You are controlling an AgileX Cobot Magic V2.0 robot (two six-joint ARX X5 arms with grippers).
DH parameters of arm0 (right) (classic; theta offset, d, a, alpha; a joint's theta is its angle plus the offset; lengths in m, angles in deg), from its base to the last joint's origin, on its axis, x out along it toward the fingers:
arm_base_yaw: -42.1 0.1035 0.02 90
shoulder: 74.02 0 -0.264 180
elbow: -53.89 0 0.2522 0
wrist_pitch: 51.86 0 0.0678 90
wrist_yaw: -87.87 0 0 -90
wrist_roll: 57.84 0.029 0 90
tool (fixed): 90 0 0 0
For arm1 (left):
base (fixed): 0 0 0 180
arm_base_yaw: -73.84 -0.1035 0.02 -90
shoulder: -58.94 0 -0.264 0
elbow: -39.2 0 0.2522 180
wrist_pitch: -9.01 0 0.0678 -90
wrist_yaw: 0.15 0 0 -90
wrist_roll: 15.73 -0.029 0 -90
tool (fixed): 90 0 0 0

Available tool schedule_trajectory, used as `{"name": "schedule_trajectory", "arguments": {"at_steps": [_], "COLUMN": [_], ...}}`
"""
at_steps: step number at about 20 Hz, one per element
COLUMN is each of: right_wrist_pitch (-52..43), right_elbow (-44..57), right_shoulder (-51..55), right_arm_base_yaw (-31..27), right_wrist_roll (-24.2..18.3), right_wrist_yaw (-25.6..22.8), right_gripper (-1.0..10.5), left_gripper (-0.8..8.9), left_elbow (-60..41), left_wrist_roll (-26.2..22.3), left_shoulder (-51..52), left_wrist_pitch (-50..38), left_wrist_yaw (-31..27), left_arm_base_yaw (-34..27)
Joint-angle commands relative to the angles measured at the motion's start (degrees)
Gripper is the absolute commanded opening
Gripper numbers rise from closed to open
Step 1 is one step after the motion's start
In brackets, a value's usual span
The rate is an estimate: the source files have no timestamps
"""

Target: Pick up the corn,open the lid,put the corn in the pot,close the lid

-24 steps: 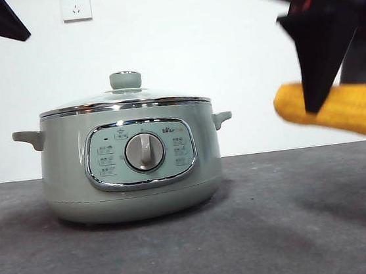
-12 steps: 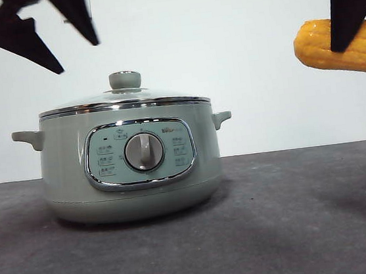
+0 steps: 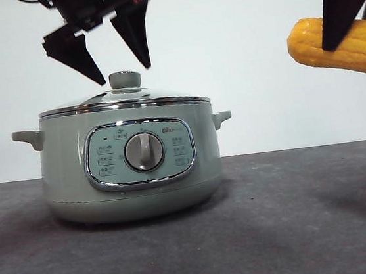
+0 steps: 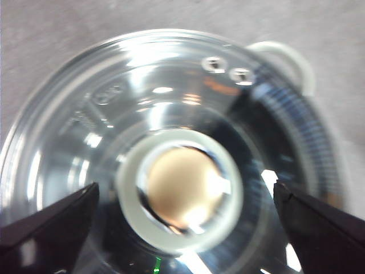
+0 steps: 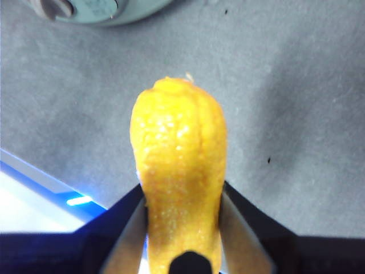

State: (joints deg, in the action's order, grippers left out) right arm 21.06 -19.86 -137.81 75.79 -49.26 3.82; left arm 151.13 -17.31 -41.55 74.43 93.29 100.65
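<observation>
- The left gripper (image 3: 123, 74) hovers just above the lid (image 3: 124, 101), its two black jaws spread wide and empty, one on each side of the knob (image 3: 125, 80).
- In the left wrist view the knob (image 4: 181, 191) sits nearly midway between the jaws, a touch toward the left one; judged from that, a small sideways correction would centre it before the squeeze.
- The step in hand looks like taking the lid off. To do it well, the jaws should drop straight down until their tips flank the knob's waist, below its metallic top, then close evenly so the knob does not skid out.
- The lift should go straight up first, so the steel rim clears the pot (image 3: 130, 161) without dragging it, and only then swing aside.
- The right gripper (image 5: 181, 228) is clamped on the corn (image 3: 338, 46), holding it in the air well clear of the table (image 3: 195, 241), at about 3 o'clock from the pot and higher than the lid.
- The corn should wait there until the pot's mouth is open; its free end (image 5: 177, 108) pokes forward past the jaws.
- Count: one pot, one lid with one knob, one corn cob, two grippers.
- The pot's dial (image 3: 144, 152) faces the front camera; two side handles show.
</observation>
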Motion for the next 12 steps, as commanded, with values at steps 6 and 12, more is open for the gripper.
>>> {"name": "schedule_trajectory", "arguments": {"at_steps": [6, 12], "right_wrist_pitch": [-2.3, -3.0], "right_elbow": [-0.2, -0.2], "right_shoulder": [-0.1, -0.1], "right_arm_base_yaw": [0.1, 0.1], "right_wrist_roll": [0.5, 0.5], "right_wrist_yaw": [0.0, 0.0], "right_gripper": [-0.1, -0.1], "left_gripper": [6.43, 3.82], "left_elbow": [-0.1, -0.1], "left_wrist_roll": [-0.5, -0.4], "left_shoulder": [-1.7, -2.4], "left_wrist_pitch": [-1.4, -1.4], "left_wrist_yaw": [-1.4, -1.1], "left_arm_base_yaw": [0.3, 1.2]}}
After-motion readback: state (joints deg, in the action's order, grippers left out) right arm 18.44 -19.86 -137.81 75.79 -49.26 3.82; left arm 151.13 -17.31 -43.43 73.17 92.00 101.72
